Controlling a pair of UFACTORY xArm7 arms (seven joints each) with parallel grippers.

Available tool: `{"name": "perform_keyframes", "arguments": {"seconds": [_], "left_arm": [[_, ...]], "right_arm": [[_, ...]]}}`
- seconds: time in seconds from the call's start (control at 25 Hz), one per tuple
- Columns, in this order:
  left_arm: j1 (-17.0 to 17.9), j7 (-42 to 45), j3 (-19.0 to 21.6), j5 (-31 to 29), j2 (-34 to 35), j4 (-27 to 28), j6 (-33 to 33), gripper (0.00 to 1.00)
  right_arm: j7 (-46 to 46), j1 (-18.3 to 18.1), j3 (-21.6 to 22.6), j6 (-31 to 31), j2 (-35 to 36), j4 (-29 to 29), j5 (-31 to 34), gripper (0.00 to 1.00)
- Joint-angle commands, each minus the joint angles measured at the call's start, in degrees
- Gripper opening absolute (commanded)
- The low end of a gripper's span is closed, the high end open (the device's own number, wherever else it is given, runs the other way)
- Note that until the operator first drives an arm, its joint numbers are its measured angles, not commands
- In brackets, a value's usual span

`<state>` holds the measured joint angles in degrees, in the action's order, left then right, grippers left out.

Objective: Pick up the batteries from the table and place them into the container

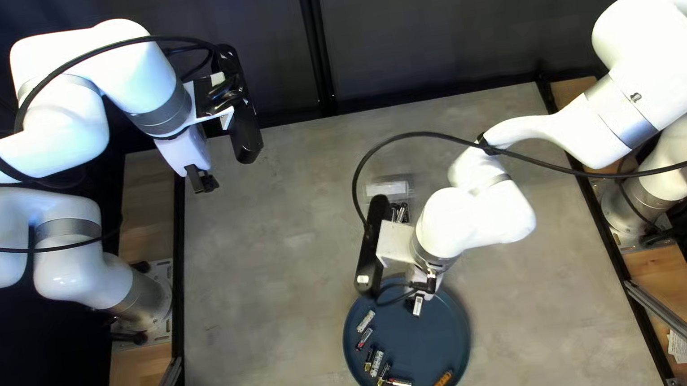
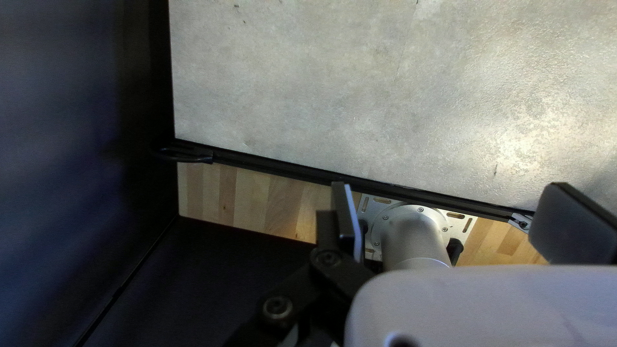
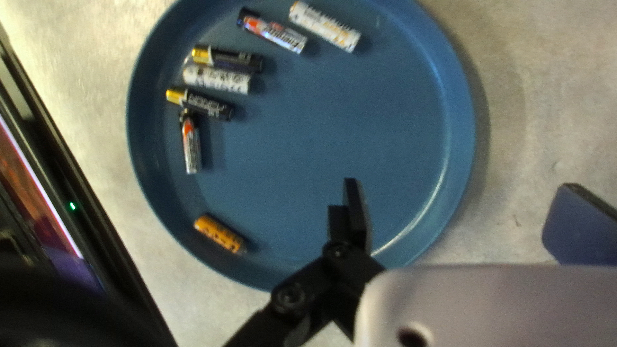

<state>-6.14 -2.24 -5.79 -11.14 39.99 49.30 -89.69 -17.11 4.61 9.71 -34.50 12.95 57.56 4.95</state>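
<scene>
A round blue plate [image 1: 450,331] holds several batteries. In the right wrist view the plate [image 3: 334,122] carries an orange battery [image 3: 220,234], white ones [image 3: 216,79], black-and-gold ones [image 3: 228,59] and silver-red ones [image 3: 191,144]. My right gripper [image 1: 418,300] hangs over the plate's far part; its wrist view shows the gripper [image 3: 466,222] open, nothing between its fingers. Beyond it, a clear container [image 1: 386,188] with batteries [image 1: 401,212] is partly hidden by the right arm. My left gripper [image 1: 201,182] is high near the table's far left corner; in its wrist view the gripper [image 2: 456,222] is open and empty.
My right arm [image 1: 562,138] reaches across the table's right half, its black cable looping above the container. A black rail [image 2: 283,168] runs along the table's side, next to the left arm's base [image 2: 414,238]. A dark device [image 3: 71,199] with a green light stands beside the plate.
</scene>
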Motion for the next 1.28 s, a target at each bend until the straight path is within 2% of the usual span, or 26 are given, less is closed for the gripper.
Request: {"name": "perform_keyframes", "arguments": {"seconds": [0.04,0.28,0.56,0.72,0.92,1.28], "left_arm": [[0.0,0.0,0.0,0.0,0.0,0.0,0.0,1.0],[0.0,0.0,0.0,0.0,0.0,0.0,0.0,1.0],[0.0,0.0,0.0,0.0,0.0,0.0,0.0,1.0],[0.0,0.0,0.0,0.0,0.0,0.0,0.0,1.0],[0.0,0.0,0.0,0.0,0.0,0.0,0.0,1.0],[0.0,0.0,0.0,0.0,0.0,0.0,0.0,1.0]], "right_arm": [[6.22,-1.63,0.85,1.22,1.37,-0.05,-0.27,1.0],[5.68,-1.12,0.49,1.67,1.01,-0.83,1.39,1.0],[28.08,-6.24,3.4,5.45,7.91,3.62,2.73,1.0],[33.71,-7.43,4.46,5.01,13.0,8.39,2.59,1.0],[35.2,-6.63,4.76,2.11,17.28,13.8,2.91,1.0],[32.27,-3.36,4.78,0.12,17.5,14.93,3.95,0.98]]}}
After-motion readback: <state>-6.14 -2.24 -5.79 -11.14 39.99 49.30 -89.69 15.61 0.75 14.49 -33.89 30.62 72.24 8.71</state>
